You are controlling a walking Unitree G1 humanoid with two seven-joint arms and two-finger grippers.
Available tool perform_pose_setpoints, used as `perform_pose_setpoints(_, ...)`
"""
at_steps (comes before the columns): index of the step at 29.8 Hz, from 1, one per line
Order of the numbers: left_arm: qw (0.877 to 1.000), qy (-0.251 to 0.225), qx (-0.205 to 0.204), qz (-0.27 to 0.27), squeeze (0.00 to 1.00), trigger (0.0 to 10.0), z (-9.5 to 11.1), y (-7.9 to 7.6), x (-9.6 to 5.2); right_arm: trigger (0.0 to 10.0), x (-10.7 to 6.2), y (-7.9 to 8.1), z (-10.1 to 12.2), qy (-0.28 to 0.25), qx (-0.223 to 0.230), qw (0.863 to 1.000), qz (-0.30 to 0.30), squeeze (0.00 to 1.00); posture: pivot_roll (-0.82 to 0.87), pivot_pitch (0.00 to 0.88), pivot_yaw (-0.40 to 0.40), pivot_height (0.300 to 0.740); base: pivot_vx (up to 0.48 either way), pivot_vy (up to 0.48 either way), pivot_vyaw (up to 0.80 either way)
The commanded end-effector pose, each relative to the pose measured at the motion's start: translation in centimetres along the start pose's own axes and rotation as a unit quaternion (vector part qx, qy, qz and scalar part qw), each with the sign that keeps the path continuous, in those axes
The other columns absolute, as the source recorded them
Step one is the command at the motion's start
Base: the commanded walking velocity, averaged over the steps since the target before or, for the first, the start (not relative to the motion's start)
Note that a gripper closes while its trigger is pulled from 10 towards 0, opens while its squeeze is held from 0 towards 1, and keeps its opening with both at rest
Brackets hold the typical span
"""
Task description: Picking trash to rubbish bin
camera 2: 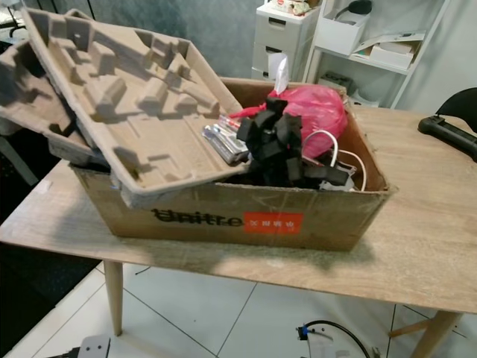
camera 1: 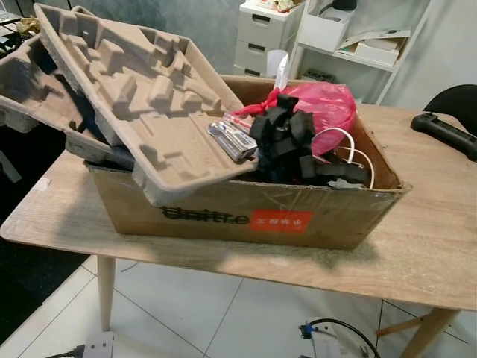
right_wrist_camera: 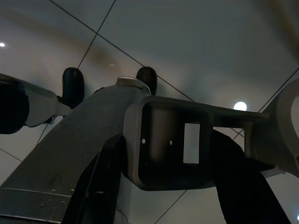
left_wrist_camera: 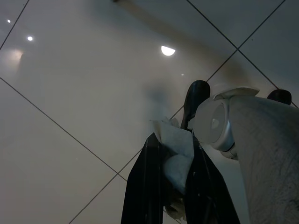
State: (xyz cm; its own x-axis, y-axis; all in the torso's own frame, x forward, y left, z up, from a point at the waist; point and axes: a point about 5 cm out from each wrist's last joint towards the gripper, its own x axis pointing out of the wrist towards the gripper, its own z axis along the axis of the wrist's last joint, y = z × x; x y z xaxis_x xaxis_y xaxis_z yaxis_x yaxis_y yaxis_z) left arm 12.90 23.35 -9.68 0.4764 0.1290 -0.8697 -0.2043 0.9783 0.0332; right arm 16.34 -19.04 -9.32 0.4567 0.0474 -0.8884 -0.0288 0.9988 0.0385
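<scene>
A brown cardboard box [camera 1: 223,203] stands on the wooden table [camera 1: 432,239] and holds trash: a red plastic bag [camera 1: 328,104], black foam pieces [camera 1: 283,134], silver packets [camera 1: 232,139] and a white cable [camera 1: 350,145]. A large moulded pulp tray [camera 1: 141,89] leans over the box's left side. In the left wrist view, my left gripper [left_wrist_camera: 174,140] hangs above the tiled floor, shut on a crumpled white paper [left_wrist_camera: 176,156]. My right gripper [right_wrist_camera: 168,140] hangs low too, its fingers wide apart, with grey parts of my own body beyond them.
A black handheld device [camera 1: 443,133] lies on the table's right end, by a black chair [camera 1: 458,101]. White drawers [camera 1: 268,33] and a white shelf [camera 1: 373,45] stand behind the table. Parts of my own arms and their cables show below.
</scene>
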Motion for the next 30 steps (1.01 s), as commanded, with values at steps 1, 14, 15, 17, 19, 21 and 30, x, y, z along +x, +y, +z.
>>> perform_pose_setpoints(1, 1.000, 0.014, 0.000, 0.008, 0.00, 10.0, -0.9, 0.2, -0.2, 10.0, -0.1, -0.6, -0.7, 0.009, 0.023, 1.000, -0.019, 0.00, 0.13, 0.074, -0.040, 0.740, 0.000, 0.000, 0.00)
perform_pose_setpoints(14, 0.977, -0.054, -0.120, 0.167, 0.00, 10.0, 1.8, 7.8, -1.5, 10.0, -3.0, -9.4, -3.1, 0.004, 0.223, 0.946, -0.234, 0.00, 0.12, 0.078, -0.050, 0.740, 0.000, 0.000, 0.00)
perform_pose_setpoints(15, 0.972, -0.070, -0.130, 0.181, 0.00, 10.0, 2.6, 8.8, -1.8, 10.0, -3.6, -10.5, -3.5, 0.002, 0.233, 0.939, -0.254, 0.00, 0.12, 0.078, -0.050, 0.740, 0.000, 0.000, 0.00)
perform_pose_setpoints(17, 0.970, -0.080, -0.135, 0.187, 0.00, 10.0, 3.0, 9.3, -2.0, 10.0, -3.9, -11.0, -3.7, 0.002, 0.236, 0.935, -0.263, 0.00, 0.12, 0.082, -0.050, 0.740, 0.000, 0.000, 0.00)
perform_pose_setpoints(19, 0.968, -0.089, -0.138, 0.191, 0.00, 10.0, 3.4, 9.9, -2.1, 10.0, -4.2, -11.6, -3.9, 0.000, 0.239, 0.932, -0.272, 0.00, 0.11, 0.085, -0.049, 0.740, 0.000, 0.000, 0.00)
perform_pose_setpoints(21, 0.966, -0.101, -0.140, 0.193, 0.00, 10.0, 4.0, 10.3, -2.3, 10.0, -4.6, -12.3, -4.1, -0.001, 0.245, 0.926, -0.287, 0.00, 0.11, 0.088, -0.049, 0.740, 0.000, 0.000, 0.00)
perform_pose_setpoints(30, 0.930, -0.200, -0.189, 0.243, 0.00, 10.0, 8.0, 15.0, -4.6, 10.0, -8.8, -18.5, -4.1, -0.025, 0.257, 0.867, -0.427, 0.00, 0.09, 0.082, -0.047, 0.740, 0.000, 0.000, 0.00)
